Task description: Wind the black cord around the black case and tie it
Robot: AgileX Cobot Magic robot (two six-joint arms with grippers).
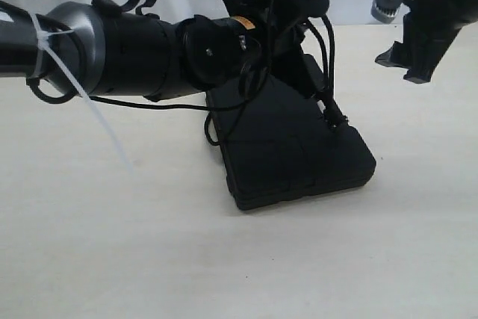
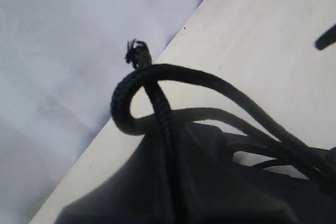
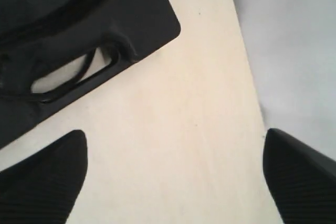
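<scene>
Left arm, a fat black cylinder with a white zip tie round it, fills the foreground and reaches across to the middle of the pale table. Under its wrist lies the flat rectangular black moulded-plastic case, close to the table's far edge, its long axis running from that edge towards the near one. The lid is down, so its contents are hidden.

Left hand sits over the case's far end with its jaws together. The wrist view shows the long black braided cord arching up in a loop, its frayed knotted end poking skyward, one strand dropping straight into the hand. Clamped on the cord, by the look of it.

Right hand is spread wide, ribbed fingers well apart, nothing but bare table between them. It hovers above the table off the case's far right corner, beside the slot handle.

So the loop lies to that hand's left and lower. The left is nearer. My call: the knot is not yet cinched, and the right must reach in leftward for the free end.
</scene>
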